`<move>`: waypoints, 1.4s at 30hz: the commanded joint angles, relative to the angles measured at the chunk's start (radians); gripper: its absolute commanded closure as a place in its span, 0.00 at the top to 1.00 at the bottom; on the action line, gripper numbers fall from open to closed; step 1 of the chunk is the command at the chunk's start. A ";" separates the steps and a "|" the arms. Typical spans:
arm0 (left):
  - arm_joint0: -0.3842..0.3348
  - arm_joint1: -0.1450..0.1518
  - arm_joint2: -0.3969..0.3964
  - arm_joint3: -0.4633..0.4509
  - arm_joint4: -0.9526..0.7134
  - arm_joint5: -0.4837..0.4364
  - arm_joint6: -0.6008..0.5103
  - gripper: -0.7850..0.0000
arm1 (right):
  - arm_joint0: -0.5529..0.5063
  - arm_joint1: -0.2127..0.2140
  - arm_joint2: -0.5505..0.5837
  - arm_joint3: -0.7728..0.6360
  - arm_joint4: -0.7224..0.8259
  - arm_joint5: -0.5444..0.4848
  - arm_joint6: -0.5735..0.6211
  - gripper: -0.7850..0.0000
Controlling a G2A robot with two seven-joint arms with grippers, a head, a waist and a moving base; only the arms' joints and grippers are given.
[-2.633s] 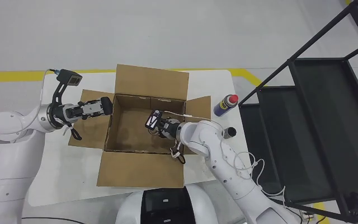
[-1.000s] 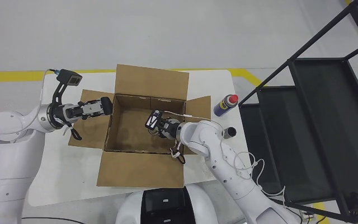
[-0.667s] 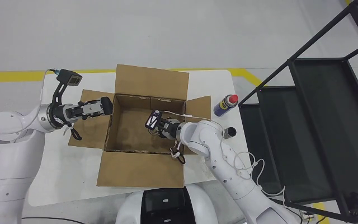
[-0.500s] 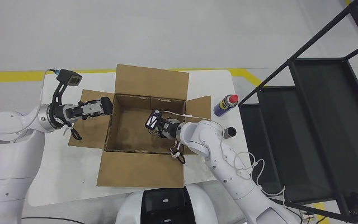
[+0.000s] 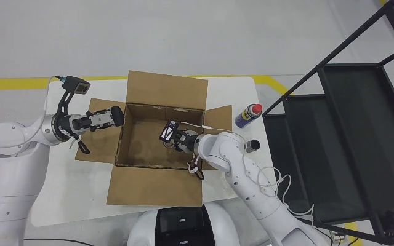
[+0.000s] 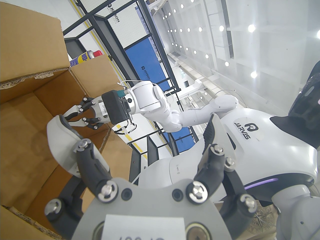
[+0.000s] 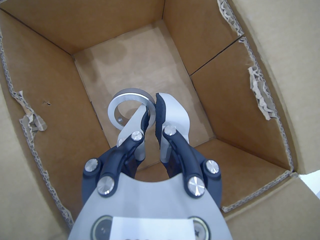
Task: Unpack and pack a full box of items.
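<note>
**Metal ring clamped inside the open box**

An open cardboard box [image 5: 166,92] is set at the middle of the white bench [image 5: 74,190], all four flaps folded outward. The right gripper [image 7: 151,106] is lowered into the box near its right wall. Its fingers [image 7: 172,111] are clamped on the rim of a flat metal ring [image 7: 130,94], one finger inside the hole and one outside. The ring is seen over the brown box floor; whether it touches the floor cannot be told.

The left gripper [image 6: 136,126] is held over the box's left flap, just outside the left wall. Its fingers are spread wide apart and nothing is held between them.

A spray can [image 5: 249,114] with a red cap and a blue and yellow label stands upright on the bench, just beyond the right flap. A black metal rack [image 5: 345,123] is placed beside the bench on the right.

A white printed sticker is fixed to the base plate of each gripper, and only partly shown. A small printed tag is carried on the black block behind the right gripper's fingers.
</note>
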 commanded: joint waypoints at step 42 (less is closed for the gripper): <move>0.000 0.000 0.000 0.000 0.000 0.000 0.000 1.00 | -0.274 0.093 0.475 -0.326 0.635 -0.320 -0.033 0.00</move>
